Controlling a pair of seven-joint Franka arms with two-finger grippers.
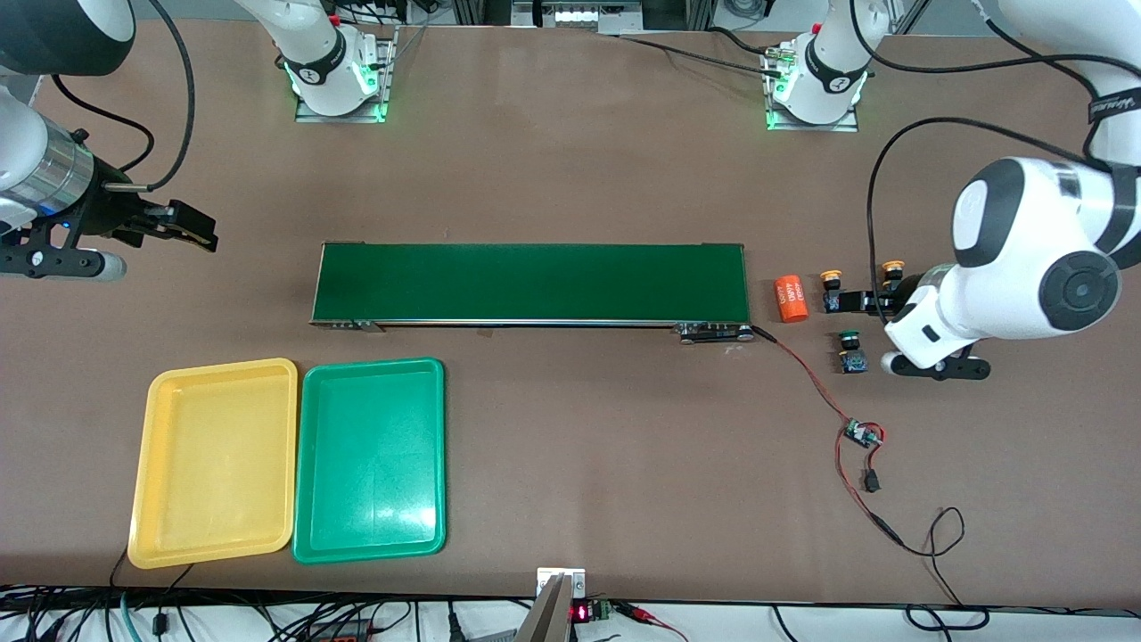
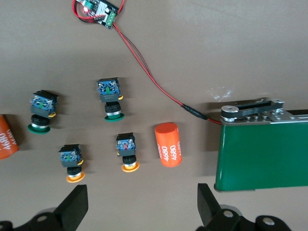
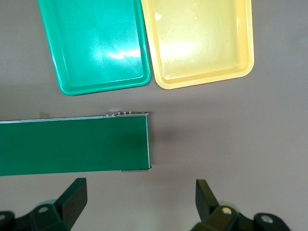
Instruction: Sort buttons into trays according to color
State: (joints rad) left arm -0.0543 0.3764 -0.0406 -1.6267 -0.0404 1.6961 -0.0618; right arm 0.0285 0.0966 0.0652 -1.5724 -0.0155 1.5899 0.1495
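Buttons are sitting on the table at the left arm's end, just past the end of the conveyor belt [image 1: 531, 283], all four loose and on their sides. In the left wrist view they are lying under and ahead of the left gripper [image 2: 139, 204], whose jaws are standing wide apart and holding nothing. The first yellow button [image 2: 127, 151] and the second yellow button [image 2: 72, 163] are lying closest to the jaw tips, within the span of the gap. The first green button [image 2: 109, 97] and the second green button [image 2: 42, 110] are lying farther out from the jaws.

An orange cylinder [image 2: 168, 145] is lying just beside the first yellow button, toward the belt. Another orange cylinder [image 2: 6, 137] is being cut off by the frame edge. In the front view the left arm is hiding most of the group; only three caps are showing there.

The right gripper [image 3: 139, 202] is hovering over the bare table off the belt's other end, jaws wide apart and holding nothing. The green tray [image 1: 370, 547] and the yellow tray [image 1: 147, 446] are lying side by side, edges almost touching, well out ahead of those jaws.

A small circuit board [image 1: 861, 433] with red and black wires is lying near the buttons.
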